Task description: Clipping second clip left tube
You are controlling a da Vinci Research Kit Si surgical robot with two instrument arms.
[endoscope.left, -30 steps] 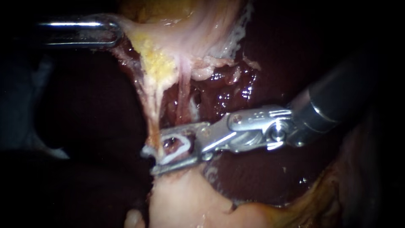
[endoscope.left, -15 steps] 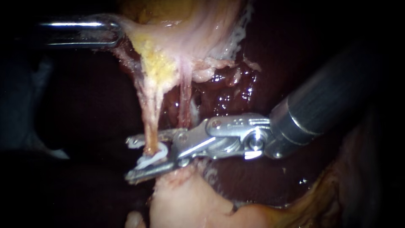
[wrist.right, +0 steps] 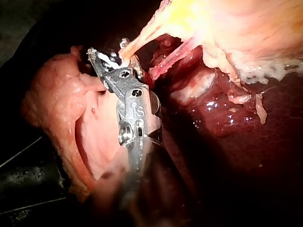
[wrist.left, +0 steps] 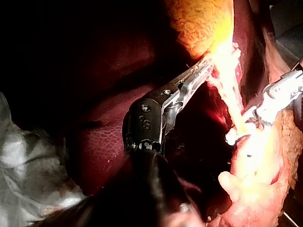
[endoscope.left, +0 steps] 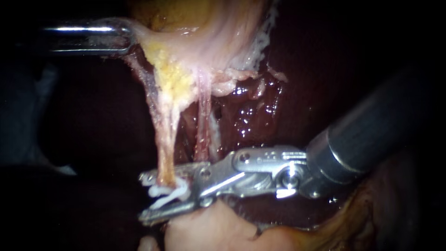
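The left tube [endoscope.left: 165,139] hangs as a pale strand from the yellowish gallbladder tissue [endoscope.left: 176,69] down to a white clip [endoscope.left: 169,191]. My right instrument [endoscope.left: 143,197] comes in from the right, its jaws above and below that tube and still open around the clip, which wraps the tube. The right wrist view shows the same jaws [wrist.right: 106,59] open around the clip [wrist.right: 108,58]. My left instrument [endoscope.left: 127,35] at the upper left is shut on the gallbladder's edge and holds it up; its jaws [wrist.left: 203,71] reach into that tissue. The right tube [endoscope.left: 202,130] runs just right of the left one.
Dark red liver [endoscope.left: 302,69] lies behind and to the right. A pale lump of tissue [endoscope.left: 209,227] sits directly under the right instrument's jaws. The right instrument's dark shaft [endoscope.left: 371,135] fills the right side.
My right instrument has slid left until its jaws straddle the left tube. The clip is now around the tube but still open. The left instrument has held still.
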